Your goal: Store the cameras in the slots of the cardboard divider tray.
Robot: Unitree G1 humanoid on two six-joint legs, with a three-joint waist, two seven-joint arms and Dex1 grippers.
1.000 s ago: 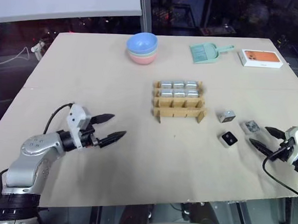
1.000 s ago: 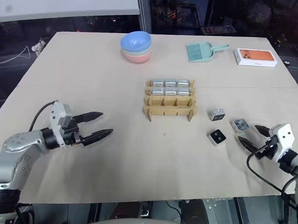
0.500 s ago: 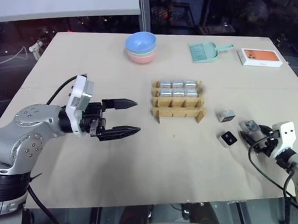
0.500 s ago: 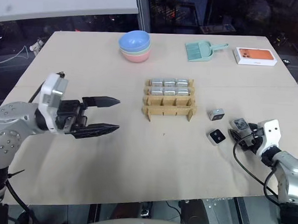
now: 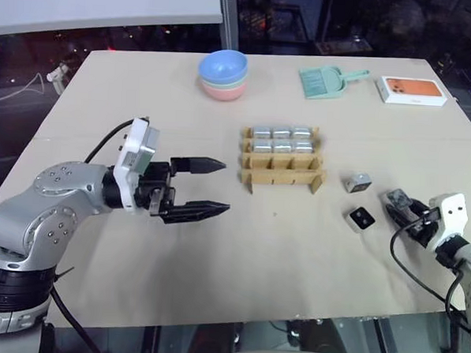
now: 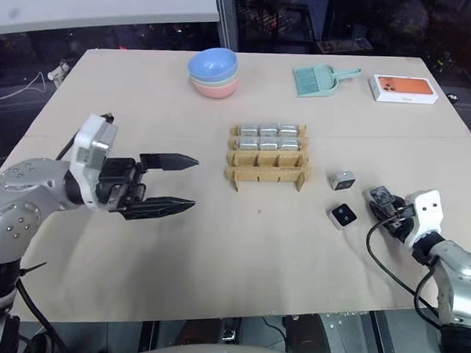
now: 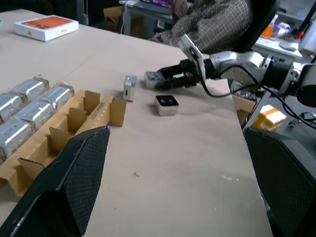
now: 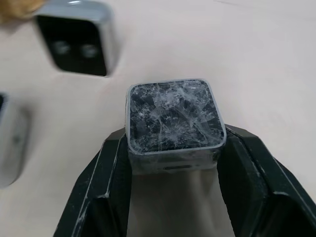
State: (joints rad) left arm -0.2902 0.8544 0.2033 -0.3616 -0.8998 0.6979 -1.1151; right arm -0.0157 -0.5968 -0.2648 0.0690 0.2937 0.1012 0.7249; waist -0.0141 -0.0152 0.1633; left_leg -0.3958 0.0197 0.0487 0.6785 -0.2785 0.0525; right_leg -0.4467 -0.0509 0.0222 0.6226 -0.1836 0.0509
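No readable text

The flat white-and-orange cardboard box (image 5: 413, 91) on the beige worktop (image 5: 144, 108) bears no legible print; the brown corrugated cardboard divider tray (image 5: 282, 170) carries no legible lettering either.

Brown tray (image 5: 281, 177); blue, green, pink bowls (image 5: 223, 75).

Left arm (image 5: 40, 214), lower left of the left eye view: silver-grey rounded housings with small dark screw heads, a ribbed black collar at its base, and a black cable looping over the forearm. A white rectangular wrist module sits behind the left pincer (image 5: 207, 188), which has two long, tapered black fingers. The right pincer (image 5: 403, 212), lower right, has short black fingers, a white block with two dark dots, and a looping black cable.
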